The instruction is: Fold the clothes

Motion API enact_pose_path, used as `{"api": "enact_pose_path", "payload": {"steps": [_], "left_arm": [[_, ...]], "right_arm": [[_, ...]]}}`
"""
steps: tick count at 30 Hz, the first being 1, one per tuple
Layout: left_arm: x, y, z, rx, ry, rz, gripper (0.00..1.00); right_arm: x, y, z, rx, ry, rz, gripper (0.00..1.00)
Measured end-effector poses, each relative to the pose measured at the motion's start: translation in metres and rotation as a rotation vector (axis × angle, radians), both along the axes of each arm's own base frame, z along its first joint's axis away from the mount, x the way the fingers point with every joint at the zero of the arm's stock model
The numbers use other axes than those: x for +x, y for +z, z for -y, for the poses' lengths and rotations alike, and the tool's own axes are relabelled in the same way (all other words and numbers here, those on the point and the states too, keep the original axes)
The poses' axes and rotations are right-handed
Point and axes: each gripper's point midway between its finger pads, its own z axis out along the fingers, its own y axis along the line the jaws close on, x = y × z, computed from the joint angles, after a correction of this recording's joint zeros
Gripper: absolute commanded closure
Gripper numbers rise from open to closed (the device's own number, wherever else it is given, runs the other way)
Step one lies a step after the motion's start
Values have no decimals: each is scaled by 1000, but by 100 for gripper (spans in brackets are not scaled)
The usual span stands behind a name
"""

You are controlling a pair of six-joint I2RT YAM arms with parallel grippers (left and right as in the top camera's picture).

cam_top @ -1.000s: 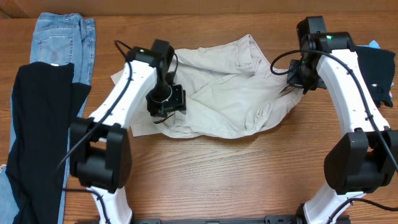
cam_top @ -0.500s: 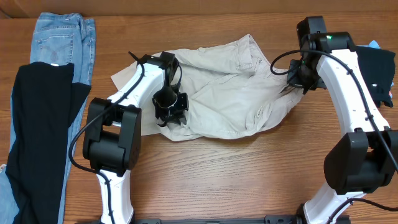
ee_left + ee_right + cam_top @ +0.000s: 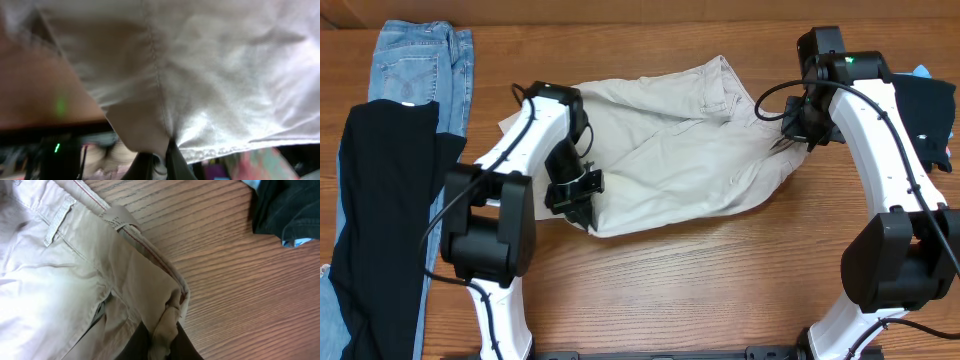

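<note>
The light beige cotton trousers [image 3: 690, 150] lie crumpled in the middle of the brown wooden table [image 3: 700, 290]. The left gripper [image 3: 576, 200] is pinched tight on their stitched left edge, and the right gripper [image 3: 792, 135] is clamped on the waistband [image 3: 150, 260] at the right

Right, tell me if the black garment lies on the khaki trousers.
No, the black garment lies over the blue jeans, well apart from the khaki trousers.

Beige trousers [image 3: 690, 150], blue jeans [image 3: 420, 55], black garment [image 3: 385, 200], brown woodgrain table [image 3: 670, 280].
</note>
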Motion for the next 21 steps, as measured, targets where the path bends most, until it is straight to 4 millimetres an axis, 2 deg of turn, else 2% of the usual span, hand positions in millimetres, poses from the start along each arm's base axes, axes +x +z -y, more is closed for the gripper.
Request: {"api": "enact_pose_path", "payload": {"steps": [2,5,13,16,17,19,21], "left_arm": [[-6,6,-1,-2,-24,-9,96],[-19,4,6,-10,-82,-29,96],[-92,-10,22,6,-293,-203,95],[-102,-12,21,10,-311,-232,85],[-102,-12,21,8,-312,-233,81],[-101,-12,19,14,-307,-233,78],[-98,-12,14,27,-301,-225,72]], "right_arm": [[0,0,0,0,2,0,93],[-1,0,0,1,3,-3,93],[-13,-2,-1,5,18,-58,87],[-19,-3,-2,11,23,-84,87],[-21,-3,-2,11,23,-92,83],[-25,-3,-2,10,19,-108,68],[-31,-3,-1,6,19,-132,58]]}}
